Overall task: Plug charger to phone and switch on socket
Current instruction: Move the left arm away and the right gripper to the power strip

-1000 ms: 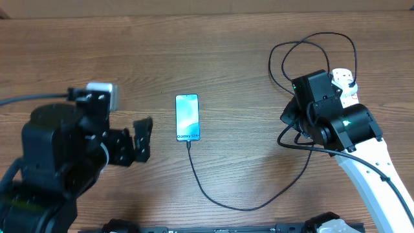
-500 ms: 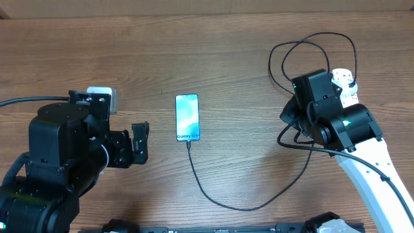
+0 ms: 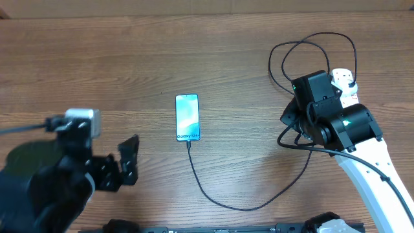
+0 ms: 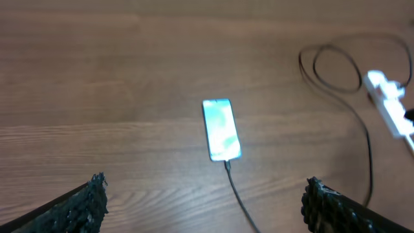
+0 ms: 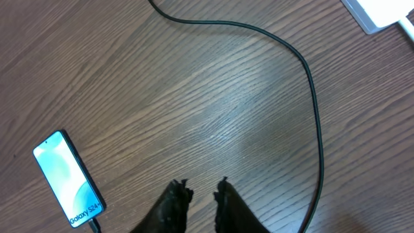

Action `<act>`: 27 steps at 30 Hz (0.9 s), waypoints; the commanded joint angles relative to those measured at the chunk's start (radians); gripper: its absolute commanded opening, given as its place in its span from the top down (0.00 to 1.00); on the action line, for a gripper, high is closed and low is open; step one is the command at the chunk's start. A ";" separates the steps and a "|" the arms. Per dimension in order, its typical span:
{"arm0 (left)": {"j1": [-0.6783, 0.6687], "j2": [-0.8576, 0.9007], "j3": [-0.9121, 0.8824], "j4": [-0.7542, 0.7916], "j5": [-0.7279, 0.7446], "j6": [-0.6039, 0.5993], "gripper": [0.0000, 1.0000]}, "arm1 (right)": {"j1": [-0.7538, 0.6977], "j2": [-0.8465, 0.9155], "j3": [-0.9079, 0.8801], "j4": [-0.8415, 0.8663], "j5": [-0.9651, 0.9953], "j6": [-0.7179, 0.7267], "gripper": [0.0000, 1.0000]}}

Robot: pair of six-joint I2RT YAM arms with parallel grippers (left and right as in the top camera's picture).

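Mid-table, the phone has the charger plugged in. Our left gripper, wide apart, has backed away left. Our right gripper, a little apart and empty, sits near the socket; we think its switch comes next.

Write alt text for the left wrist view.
A phone lies screen-up on the table, the charger at its near end. The left fingers stand wide apart in the bottom corners; the socket sits at the right edge.
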 commanded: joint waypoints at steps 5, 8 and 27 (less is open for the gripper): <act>0.088 -0.174 0.005 -0.001 -0.013 -0.010 0.00 | -0.056 0.002 0.024 0.002 -0.017 0.003 0.80; 0.088 -0.237 0.005 -0.001 -0.013 -0.010 0.00 | -0.133 0.002 0.024 -0.006 -0.059 -0.006 0.85; 0.089 -0.433 0.005 -0.274 -0.013 -0.010 0.01 | -0.676 0.352 0.180 -0.042 -0.178 -0.216 0.96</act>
